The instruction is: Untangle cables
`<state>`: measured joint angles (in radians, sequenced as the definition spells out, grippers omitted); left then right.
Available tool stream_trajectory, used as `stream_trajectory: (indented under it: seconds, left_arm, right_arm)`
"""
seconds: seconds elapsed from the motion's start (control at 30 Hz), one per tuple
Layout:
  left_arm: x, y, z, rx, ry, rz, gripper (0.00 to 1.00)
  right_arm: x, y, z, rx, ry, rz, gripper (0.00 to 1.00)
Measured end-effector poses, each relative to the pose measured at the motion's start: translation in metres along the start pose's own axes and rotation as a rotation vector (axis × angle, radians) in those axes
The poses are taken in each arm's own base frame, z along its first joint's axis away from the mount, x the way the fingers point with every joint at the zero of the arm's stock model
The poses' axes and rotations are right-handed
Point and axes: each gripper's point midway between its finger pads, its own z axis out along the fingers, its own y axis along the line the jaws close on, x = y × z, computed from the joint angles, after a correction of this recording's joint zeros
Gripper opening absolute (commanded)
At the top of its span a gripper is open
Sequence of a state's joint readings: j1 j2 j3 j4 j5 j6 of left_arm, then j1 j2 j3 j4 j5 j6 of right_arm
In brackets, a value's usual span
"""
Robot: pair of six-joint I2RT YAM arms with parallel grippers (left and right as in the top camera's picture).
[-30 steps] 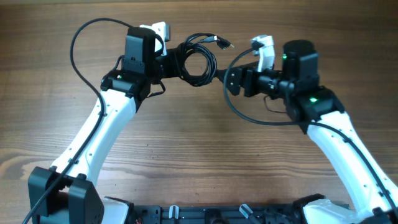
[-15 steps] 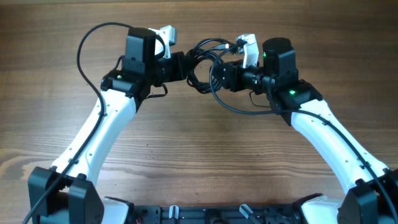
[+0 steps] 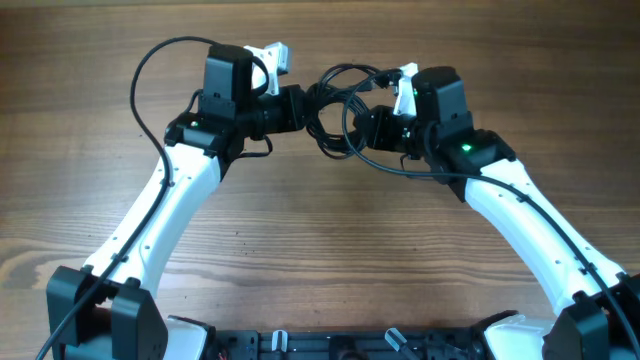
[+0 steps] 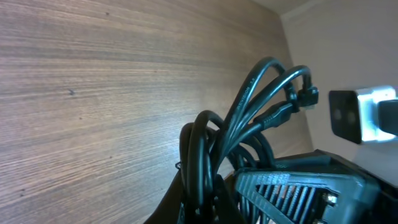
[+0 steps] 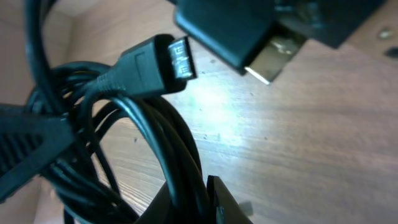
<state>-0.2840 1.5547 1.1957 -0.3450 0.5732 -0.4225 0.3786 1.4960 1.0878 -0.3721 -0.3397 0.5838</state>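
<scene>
The cables (image 3: 331,98) are a coil of thin black cord held above the table between both arms. My left gripper (image 3: 300,108) is shut on the coil's left side; in the left wrist view several strands (image 4: 249,118) rise out of its gripper (image 4: 200,208). My right gripper (image 3: 358,125) is shut on strands at the coil's right side, which run down between its gripper (image 5: 199,202) fingers. A small black plug (image 5: 168,57) with a metallic tip and a wider plug (image 5: 270,59) with a pale metal end hang close in front of the right wrist camera.
The wooden table (image 3: 330,250) lies below. A thicker black wire (image 3: 150,70) fixed to the left arm loops out at the back left, and another (image 3: 390,165) hangs under the right wrist. The right gripper's body (image 4: 298,186) fills the lower right of the left wrist view.
My right arm has moved down to the coil and its jaws have closed on the strands. The left arm has stayed nearly still, holding the coil.
</scene>
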Motion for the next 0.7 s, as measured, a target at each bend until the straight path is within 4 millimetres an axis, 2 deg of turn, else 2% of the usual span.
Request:
stream_trajectory:
  seconds: [0.3,0.47,0.63,0.67,0.7]
  left_arm:
    - [0.010,0.001,0.004,0.031,0.043,-0.022,0.04]
    - [0.015,0.003,0.005,0.022,0.064,-0.038,0.05]
    - [0.025,0.011,0.004,-0.012,0.099,-0.064,0.17]
    - [0.026,0.020,0.002,-0.057,0.098,-0.072,0.17]
    - [0.023,0.031,-0.001,-0.098,0.084,-0.081,0.15]
  right_arm:
    - [0.014,-0.018,-0.005,0.147,0.031,0.100,0.04]
    - [0.017,-0.021,-0.006,0.185,0.033,0.108,0.04]
    - [0.020,-0.022,-0.005,0.184,0.045,0.095,0.04]
    - [0.022,-0.033,-0.007,0.234,0.043,0.104,0.04]
    - [0.024,-0.055,-0.010,0.305,0.040,0.127,0.04]
